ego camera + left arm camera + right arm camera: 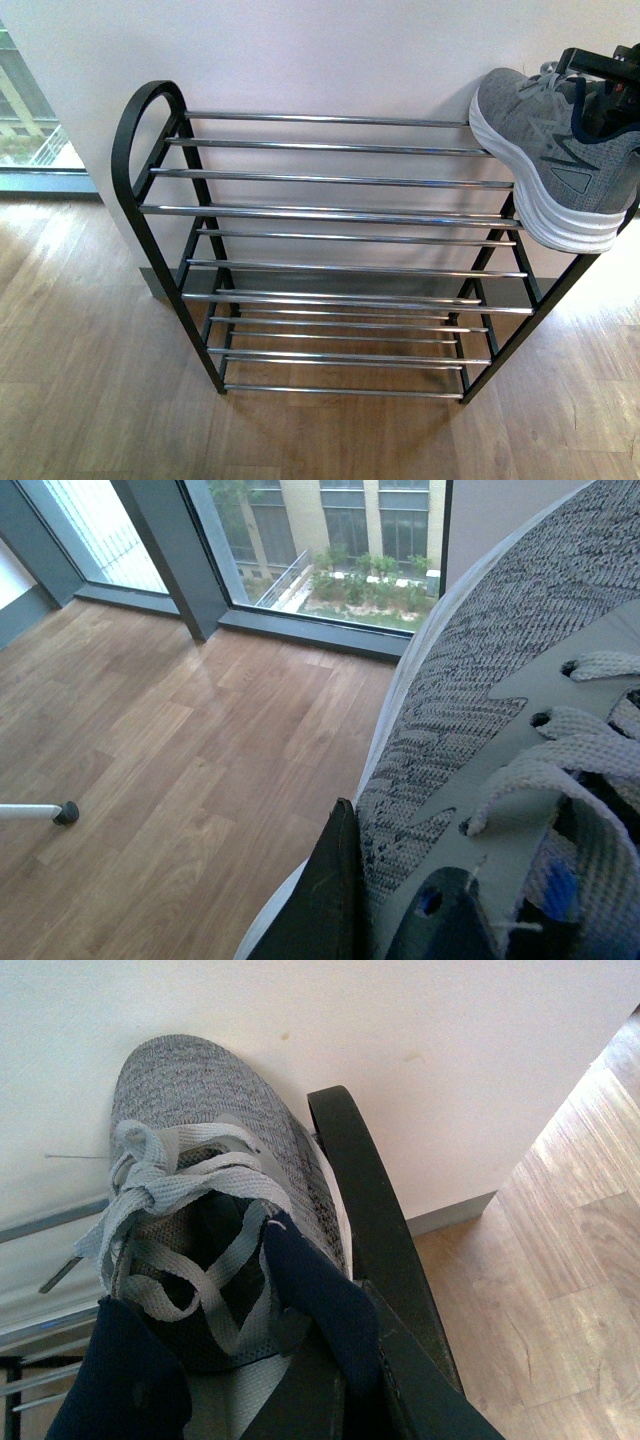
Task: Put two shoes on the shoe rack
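Right hand (pixel 597 75) clamps the grey sneaker (pixel 540 150) by its collar. Under the hand, its long axis crosses the shoe rack (pixel 330 179) rods.

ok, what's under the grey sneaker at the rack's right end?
Below the grey sneaker are the right ends of the top chrome rods of the shoe rack and its black side frame. The white sole hides whether it touches them.

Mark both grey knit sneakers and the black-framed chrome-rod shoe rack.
Grey knit sneaker (pixel 530 125): front view, knit upper.
Second grey knit sneaker (pixel 470 680): left wrist view, knit side.
Black-framed chrome-rod shoe rack (pixel 120 160): front view, black end loop.
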Robot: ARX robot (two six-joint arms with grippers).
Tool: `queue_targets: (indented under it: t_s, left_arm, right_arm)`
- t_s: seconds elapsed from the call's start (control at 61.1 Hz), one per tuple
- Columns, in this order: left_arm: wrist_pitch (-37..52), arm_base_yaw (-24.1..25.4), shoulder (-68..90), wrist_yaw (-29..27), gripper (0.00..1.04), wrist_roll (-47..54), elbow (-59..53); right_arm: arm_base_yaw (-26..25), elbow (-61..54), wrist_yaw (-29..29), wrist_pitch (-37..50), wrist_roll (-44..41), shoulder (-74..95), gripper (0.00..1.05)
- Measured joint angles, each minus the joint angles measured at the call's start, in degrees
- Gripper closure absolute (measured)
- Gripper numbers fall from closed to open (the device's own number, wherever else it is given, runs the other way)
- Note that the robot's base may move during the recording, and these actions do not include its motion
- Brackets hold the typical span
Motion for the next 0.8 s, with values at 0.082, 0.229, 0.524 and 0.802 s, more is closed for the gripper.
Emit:
queue_targets:
  t_s: [0.082,0.229,0.524,0.802]
  left_arm:
    - [0.0,0.0,0.0,-0.1,1.03,0.0,0.0]
    - [0.0,0.0,0.0,0.0,1.03,0.0,0.0]
    - [0.0,0.0,0.0,0.0,1.03,0.0,0.0]
    - [0.0,0.0,0.0,0.0,1.03,0.0,0.0]
  right_arm:
    - [0.1,0.0,-0.5,0.2,0.0,0.0,1.03]
    - [0.2,0.0,-1.3,0.3,0.2,0.0,0.99]
    - [0.2,-0.5,-7.1,-3.6,1.8,-4.0,0.5]
    - [-2.1,-3.9,-14.4,-10.7,-3.0,-21.0,0.08]
